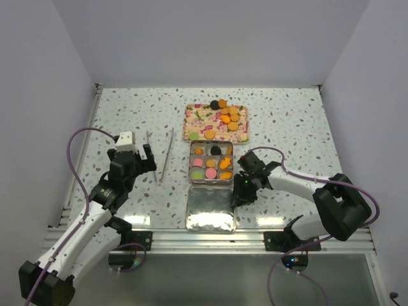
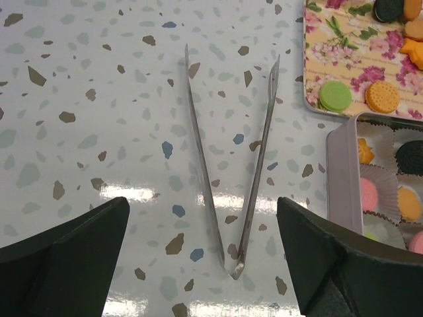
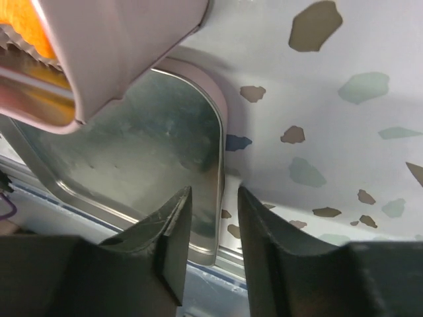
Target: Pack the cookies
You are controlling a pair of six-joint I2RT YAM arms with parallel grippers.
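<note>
Several cookies (image 1: 226,118), mostly orange with a green and a black one, lie on the floral tray (image 1: 194,116). More cookies (image 1: 211,164) sit in paper cups inside the open tin (image 1: 190,162). The tin's lid (image 1: 210,209) lies upside down, shiny side up, just in front of it. My right gripper (image 1: 237,194) is low at the lid's right edge. In the right wrist view the right gripper (image 3: 213,191) stands astride the lid (image 3: 145,152) rim, jaws narrow with a gap on each side. My left gripper (image 2: 203,205) hangs wide open above the hinge of the metal tongs (image 2: 234,267), holding nothing.
The tongs (image 1: 164,156) lie on the speckled table left of the tin, tips pointing away. A green and an orange cookie (image 2: 335,95) sit at the tray's (image 2: 350,59) near corner. The metal rail of the table's front edge runs just in front of the lid.
</note>
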